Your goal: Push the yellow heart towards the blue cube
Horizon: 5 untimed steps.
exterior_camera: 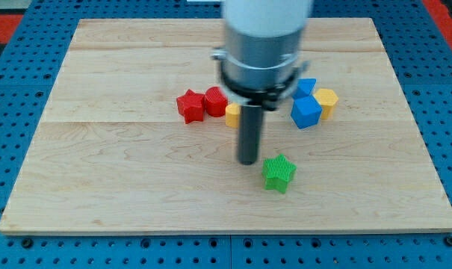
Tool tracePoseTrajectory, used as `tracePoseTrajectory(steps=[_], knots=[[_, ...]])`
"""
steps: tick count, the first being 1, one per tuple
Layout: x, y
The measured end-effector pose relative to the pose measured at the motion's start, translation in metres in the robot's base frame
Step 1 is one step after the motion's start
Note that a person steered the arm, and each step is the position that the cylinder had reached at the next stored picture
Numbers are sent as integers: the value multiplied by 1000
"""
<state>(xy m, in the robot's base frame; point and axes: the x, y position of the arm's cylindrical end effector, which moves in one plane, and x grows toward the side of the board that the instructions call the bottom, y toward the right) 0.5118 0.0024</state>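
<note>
with no pincer, holding nothing, my tip (pixel 248 161) rests at 6 o'clock of the yellow heart (pixel 232 115), so i judge it should swing to 9 o'clock and push toward 3 o'clock, where the blue cube (pixel 305 112) waits.

Green star (pixel 279 172) just beside my tip (pixel 248 161)

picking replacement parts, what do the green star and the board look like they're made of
Green star: probably matte 3D-printed plastic, judging by the fine ribbed lines on its faces. Board: pale wood planks, going by the visible grain and seams; finish looks smooth and low-gloss. My tip sits just to the view's left of the star.
</note>
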Motion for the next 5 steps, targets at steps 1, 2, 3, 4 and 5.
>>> tracePoseTrajectory(steps=[1,2,3,4,5], knots=[[-18,-46],[-49,-49],[-76,-39],[-84,-19],[-84,8]])
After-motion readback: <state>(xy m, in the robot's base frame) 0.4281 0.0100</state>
